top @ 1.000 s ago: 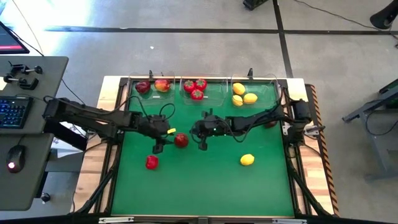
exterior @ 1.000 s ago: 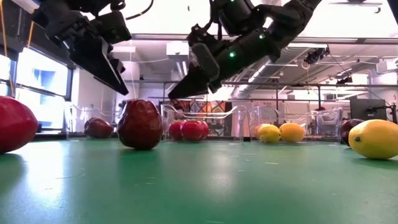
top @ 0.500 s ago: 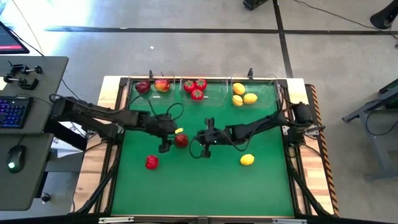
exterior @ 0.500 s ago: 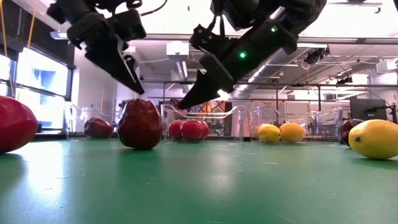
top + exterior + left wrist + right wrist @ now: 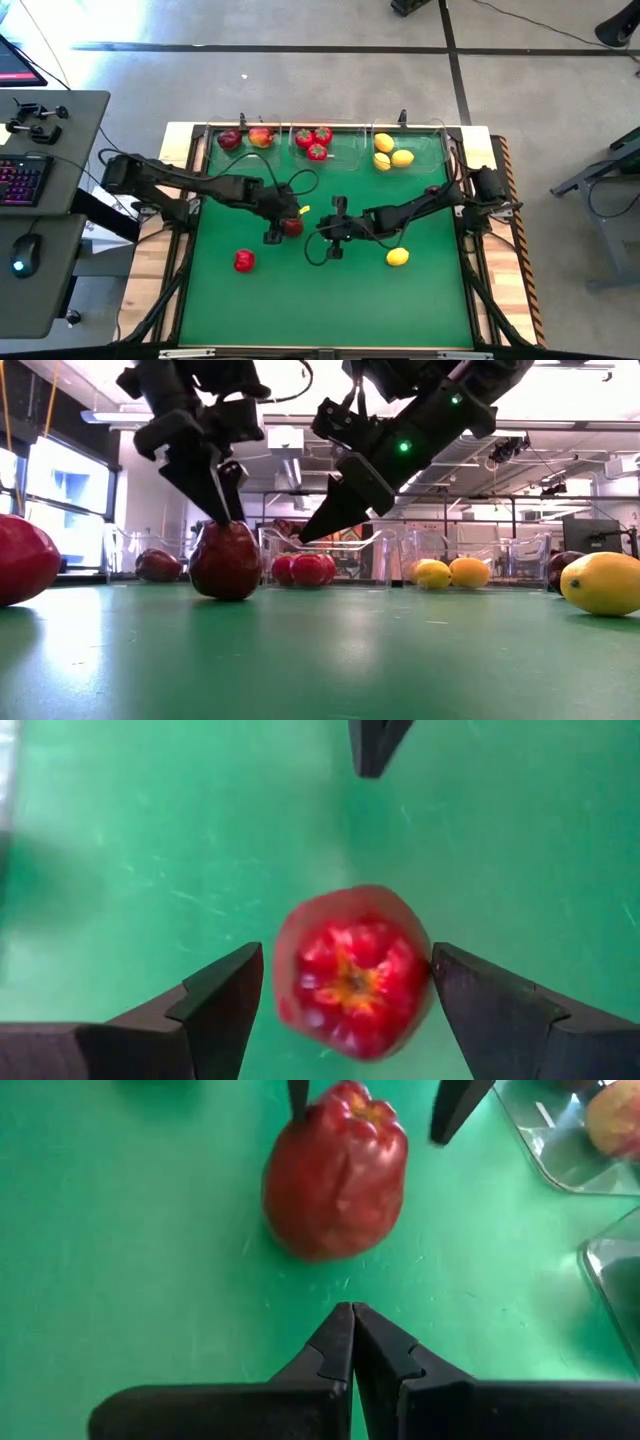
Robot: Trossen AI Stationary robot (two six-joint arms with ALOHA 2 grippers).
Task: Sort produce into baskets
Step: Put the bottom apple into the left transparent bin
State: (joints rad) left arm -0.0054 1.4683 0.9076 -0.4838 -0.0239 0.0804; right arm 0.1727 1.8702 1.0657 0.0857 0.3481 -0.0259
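A dark red apple [image 5: 291, 227] rests on the green mat [image 5: 330, 300] near its middle. My left gripper [image 5: 345, 982] is open and slants down over it, one finger on each side [image 5: 222, 510]. My right gripper [image 5: 352, 1330] is shut and hangs just right of the apple, pointing at it [image 5: 305, 538]. Three clear baskets stand along the far edge. The left one [image 5: 245, 140] holds two apples, the middle one [image 5: 318, 143] three bright red fruits, the right one [image 5: 393, 150] three lemons. A bright red fruit [image 5: 243, 261] and a lemon [image 5: 397, 257] lie loose on the mat. My left gripper straddles the dark red apple from above, slanting down. One finger [image 5: 480, 1000] lies right at the apple's side [image 5: 425, 970], and I cannot tell whether it touches. The other finger [image 5: 225, 995] stands a little off. The apple sits upright on the mat.
The low view shows another dark fruit [image 5: 558, 568] at the right, behind the lemon [image 5: 603, 582]. The bright red fruit [image 5: 20, 560] lies at the near left. A desk with a keyboard [image 5: 20, 180] stands left of the table. Bare mat lies along the near edge.
My left gripper has gone toward the table's right edge and come over the dark red apple, its fingers now on either side of it. My right gripper has swung toward the near edge and turned, staying shut. The apple has stayed in place.
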